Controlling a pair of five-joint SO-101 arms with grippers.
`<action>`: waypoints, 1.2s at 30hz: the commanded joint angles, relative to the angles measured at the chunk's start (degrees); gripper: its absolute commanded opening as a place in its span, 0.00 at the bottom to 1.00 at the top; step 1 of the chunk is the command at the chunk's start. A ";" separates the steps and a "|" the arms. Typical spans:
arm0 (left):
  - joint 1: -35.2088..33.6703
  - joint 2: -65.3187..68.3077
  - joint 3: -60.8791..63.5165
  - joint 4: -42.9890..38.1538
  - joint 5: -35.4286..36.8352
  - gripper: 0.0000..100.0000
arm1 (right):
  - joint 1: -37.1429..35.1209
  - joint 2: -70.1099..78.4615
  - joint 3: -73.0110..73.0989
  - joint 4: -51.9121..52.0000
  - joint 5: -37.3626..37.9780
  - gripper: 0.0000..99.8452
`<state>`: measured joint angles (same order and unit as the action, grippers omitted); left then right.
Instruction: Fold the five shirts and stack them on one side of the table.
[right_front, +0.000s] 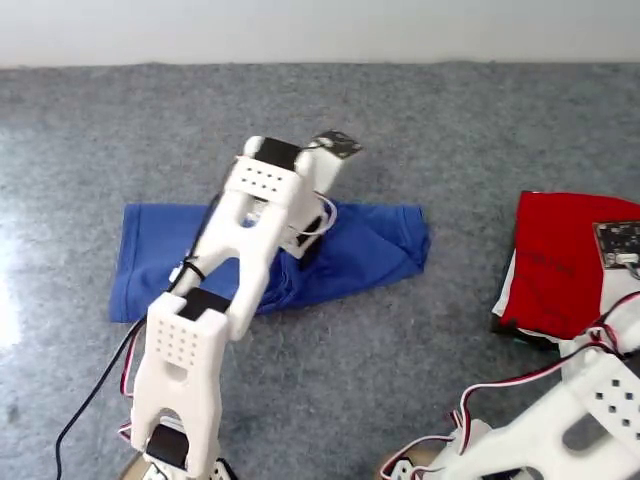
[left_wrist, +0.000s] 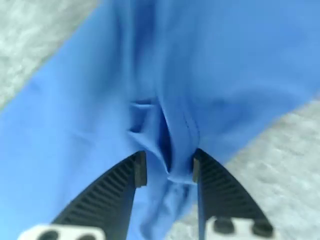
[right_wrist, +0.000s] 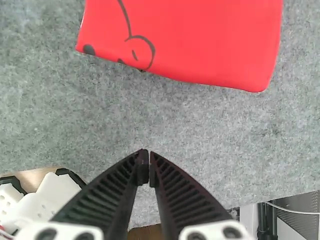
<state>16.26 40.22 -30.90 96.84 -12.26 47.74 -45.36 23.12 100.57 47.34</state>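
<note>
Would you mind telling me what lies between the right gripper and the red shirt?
Nothing but bare grey table covering lies between the right gripper and the red shirt, as the right wrist view shows.

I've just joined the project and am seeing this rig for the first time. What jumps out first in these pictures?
The blue shirt lies spread across the middle of the grey table, with the left gripper part open over a bunched fold of it. Next comes the red shirt, topping a folded pile at the right edge of the high view, with the right gripper shut above bare table just short of it.
</note>
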 joint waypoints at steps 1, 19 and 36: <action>-1.05 1.93 -0.31 -0.97 0.26 0.16 | 0.40 -1.01 -0.26 1.80 0.26 0.01; -0.97 -1.32 -8.40 3.52 1.93 0.16 | 0.40 -1.01 -0.26 1.80 0.26 0.01; -23.38 -13.71 4.09 3.69 1.76 0.21 | 0.40 -0.84 -0.26 1.80 0.44 0.01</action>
<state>-1.14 31.52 -28.88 99.30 -10.68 47.74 -45.36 23.12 100.57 47.34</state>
